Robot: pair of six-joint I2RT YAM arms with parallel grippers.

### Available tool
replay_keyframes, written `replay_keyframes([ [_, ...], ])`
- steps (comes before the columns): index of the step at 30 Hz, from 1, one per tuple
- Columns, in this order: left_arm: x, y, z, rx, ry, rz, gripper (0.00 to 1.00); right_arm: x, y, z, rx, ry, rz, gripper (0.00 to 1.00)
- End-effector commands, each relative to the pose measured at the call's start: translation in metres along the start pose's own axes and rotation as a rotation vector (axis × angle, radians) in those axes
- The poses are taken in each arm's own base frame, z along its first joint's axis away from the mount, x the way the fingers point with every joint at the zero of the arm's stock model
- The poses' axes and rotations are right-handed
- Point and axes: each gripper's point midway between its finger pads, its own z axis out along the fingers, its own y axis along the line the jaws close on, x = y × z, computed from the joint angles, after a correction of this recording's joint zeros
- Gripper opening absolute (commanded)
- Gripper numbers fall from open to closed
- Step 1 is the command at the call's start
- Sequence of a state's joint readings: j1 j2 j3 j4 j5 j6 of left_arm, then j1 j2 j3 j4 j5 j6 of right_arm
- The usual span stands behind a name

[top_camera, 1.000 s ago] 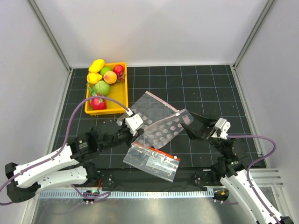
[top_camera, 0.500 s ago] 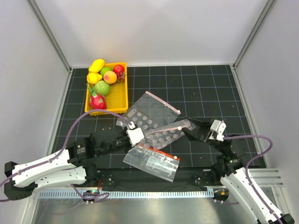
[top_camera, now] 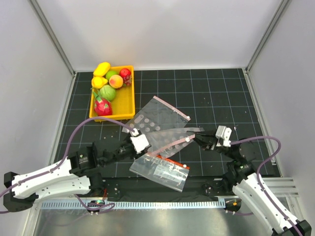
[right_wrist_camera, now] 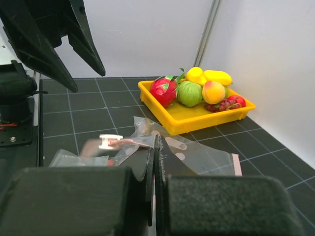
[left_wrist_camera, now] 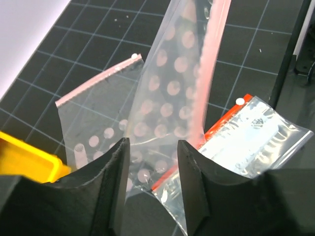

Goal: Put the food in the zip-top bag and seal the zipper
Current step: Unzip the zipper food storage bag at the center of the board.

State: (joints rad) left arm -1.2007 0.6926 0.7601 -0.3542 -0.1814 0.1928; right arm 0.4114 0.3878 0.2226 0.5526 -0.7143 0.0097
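- The black gridded table mat (top_camera: 211,93) fills the floor. Its 6 o'clock edge is cut off behind the arm bases.
- The shallow yellow plastic tray (top_camera: 124,101) sits at 11 o'clock and holds all the food.
- The plain clear thin zip-top bag (top_camera: 166,110) lies flat at the centre, with neither gripper on it. Round spots show across its 7 o'clock part, and which layer is on top there cannot be told.
- The clear zip-top bag with rows of round spots (top_camera: 170,140) stands up off the mat at the plain bag's 6 o'clock side. A pale pink band runs along one edge.
- The clear bag with bold red band and dark printing (top_camera: 160,172) lies at 6 o'clock, partly covered by the spotted bag.
- The left gripper (top_camera: 139,143) is at the spotted bag's 9 o'clock end, jaws spread. The bag rises from the gap, but the fingers (left_wrist_camera: 118,187) hide its lowest edge.
- The right gripper (top_camera: 197,139) is at the 3 o'clock end, jaws pressed together on the spotted bag's corner.
- In the tray are a red dragon fruit (top_camera: 102,106), a bigger green round fruit (top_camera: 108,92), an orange peach (top_camera: 116,81), yellow lemon-like pieces (top_camera: 102,69) and a half-hidden green apple (top_camera: 112,74).
- The thin pink-red zipper (top_camera: 172,107) runs along the plain bag's 1 o'clock edge. Whether it is sealed cannot be made out.
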Motion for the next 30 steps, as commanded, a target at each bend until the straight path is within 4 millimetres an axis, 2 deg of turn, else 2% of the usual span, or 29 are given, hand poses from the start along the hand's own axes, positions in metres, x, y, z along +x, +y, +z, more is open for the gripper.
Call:
replay_keyframes([
  [1, -0.025, 0.002, 0.006, -0.003, -0.102, 0.03, 0.49, -0.024, 0.0, 0.009, -0.022, -0.042, 0.022, 0.01],
  [4, -0.035, -0.002, 0.017, 0.028, -0.107, 0.061, 0.55, -0.024, 0.0, 0.014, -0.033, -0.019, 0.098, 0.01],
  [5, -0.033, -0.004, 0.026, 0.035, -0.078, 0.08, 0.56, -0.025, 0.001, 0.015, -0.04, -0.018, 0.108, 0.01],
  [6, -0.045, -0.001, 0.027, 0.033, -0.096, 0.083, 0.57, -0.028, 0.001, 0.017, -0.046, -0.016, 0.122, 0.01],
  [9, -0.054, -0.012, 0.04, 0.095, -0.091, 0.107, 0.61, -0.026, -0.001, 0.02, -0.036, 0.005, 0.171, 0.01],
  [11, -0.069, -0.016, 0.043, 0.128, -0.118, 0.119, 0.63, -0.025, -0.002, 0.022, -0.033, 0.014, 0.194, 0.01],
  [14, -0.081, -0.021, 0.052, 0.157, -0.132, 0.152, 0.64, -0.026, -0.007, 0.023, 0.003, 0.023, 0.232, 0.01],
  [23, -0.085, -0.039, 0.079, 0.2, -0.11, 0.284, 0.66, -0.022, -0.018, 0.026, 0.079, 0.073, 0.342, 0.01],
  [25, -0.087, -0.037, 0.083, 0.179, -0.102, 0.302, 0.66, -0.023, -0.018, 0.027, 0.081, 0.071, 0.348, 0.01],
  [28, -0.086, -0.028, 0.093, 0.116, -0.07, 0.308, 0.59, -0.024, -0.018, 0.027, 0.077, 0.069, 0.352, 0.01],
  [29, -0.082, -0.027, 0.098, 0.105, -0.051, 0.313, 0.54, -0.024, -0.017, 0.027, 0.074, 0.07, 0.353, 0.01],
  [30, -0.084, -0.024, 0.1, 0.085, -0.048, 0.312, 0.41, -0.024, -0.016, 0.027, 0.067, 0.071, 0.352, 0.01],
])
